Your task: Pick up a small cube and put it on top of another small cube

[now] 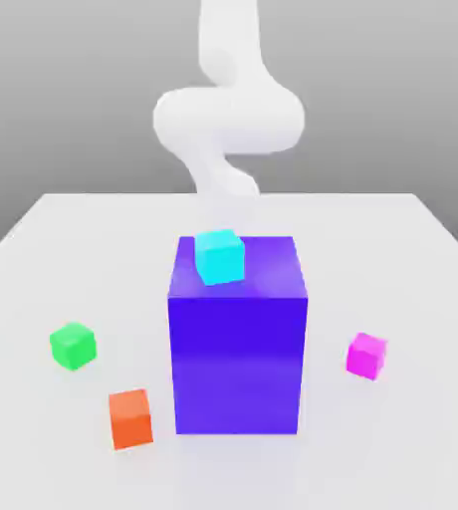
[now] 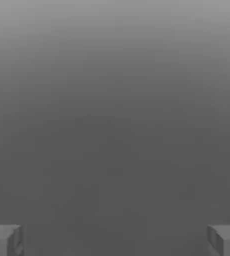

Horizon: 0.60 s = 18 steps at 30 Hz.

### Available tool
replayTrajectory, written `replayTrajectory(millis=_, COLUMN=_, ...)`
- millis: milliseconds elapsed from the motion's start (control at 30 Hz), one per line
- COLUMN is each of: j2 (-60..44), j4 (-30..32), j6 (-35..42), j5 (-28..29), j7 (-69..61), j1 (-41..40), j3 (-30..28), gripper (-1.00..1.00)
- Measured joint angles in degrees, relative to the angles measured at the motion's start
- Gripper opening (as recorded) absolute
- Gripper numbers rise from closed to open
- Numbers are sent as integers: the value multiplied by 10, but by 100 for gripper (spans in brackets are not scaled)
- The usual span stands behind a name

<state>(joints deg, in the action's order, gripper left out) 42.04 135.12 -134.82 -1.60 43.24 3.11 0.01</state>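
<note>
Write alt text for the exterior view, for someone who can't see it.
A big blue-violet block stands on a white table with a cyan cube on top. Small green and orange cubes lie to the exterior view's left, a magenta cube to its right. A white robot arm rises behind.

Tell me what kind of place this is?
Probably a pretend robot world made on a computer: a smooth white robot arm, a plain pale table and a big, flat-coloured blue-violet block.

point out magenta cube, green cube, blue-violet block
Magenta cube (image 1: 365, 357): exterior view, side facing the camera.
Green cube (image 1: 74, 347): exterior view, middle of the cube.
Blue-violet block (image 1: 238, 364): exterior view, front face.
</note>
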Motion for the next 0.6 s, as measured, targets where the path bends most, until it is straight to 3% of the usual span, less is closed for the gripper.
replayTrajectory(millis=600, j2=-275, j4=241, j6=-219, j5=-74, j7=-155, j1=212, j3=78, gripper=0)
